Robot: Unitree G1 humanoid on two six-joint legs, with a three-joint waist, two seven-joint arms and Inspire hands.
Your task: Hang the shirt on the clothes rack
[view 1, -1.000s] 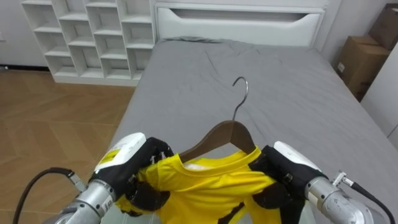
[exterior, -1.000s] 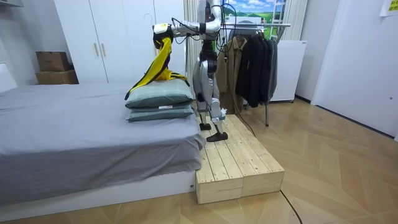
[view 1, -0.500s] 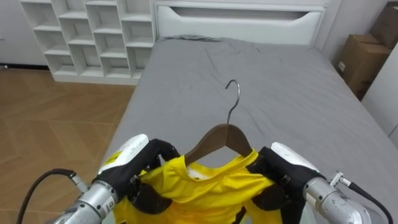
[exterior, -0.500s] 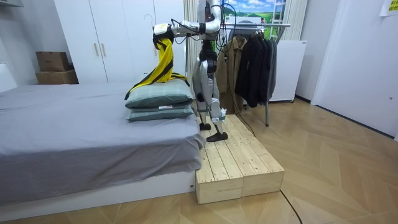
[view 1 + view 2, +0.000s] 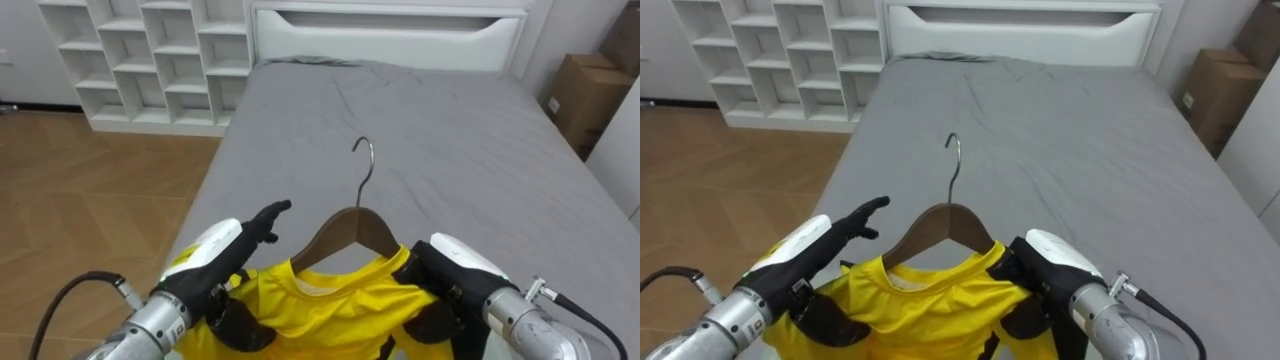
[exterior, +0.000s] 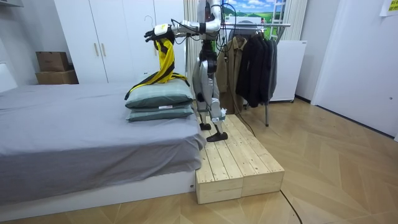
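Shirt (image 5: 330, 305), yellow, on wooden hanger (image 5: 345, 228), near, above grey bed (image 5: 450, 140). Hanger's long axis left-right, hook up and far. Left robot hand (image 5: 225, 255) released, fingers stretched far. Right robot hand (image 5: 450, 280) clenched on shirt's right shoulder. Room view adds: shirt trailing down to stacked pillows (image 6: 160, 99), clothes rack (image 6: 255, 56) with dark garments behind robot.
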